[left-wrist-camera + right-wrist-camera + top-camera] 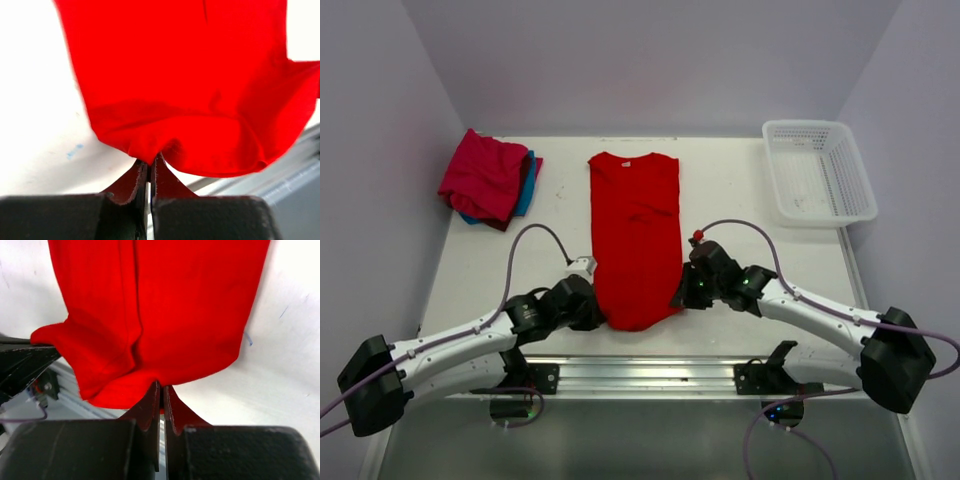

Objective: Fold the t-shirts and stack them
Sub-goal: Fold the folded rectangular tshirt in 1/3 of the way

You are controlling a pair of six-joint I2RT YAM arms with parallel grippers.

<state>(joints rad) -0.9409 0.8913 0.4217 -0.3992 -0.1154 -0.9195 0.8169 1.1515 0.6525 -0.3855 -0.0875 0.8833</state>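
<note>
Left gripper (149, 165): pinched tight on the near hem of your bright red cloth t-shirt (635, 235), mid-table.
Right gripper (162, 390): clamped on that hem's other corner.
White plastic mesh basket (804, 125): far right, well apart.

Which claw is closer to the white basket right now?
Right. The right claw pinches the red t-shirt at the hem corner facing the white basket; the left claw pinches the opposite corner, farther away.
</note>
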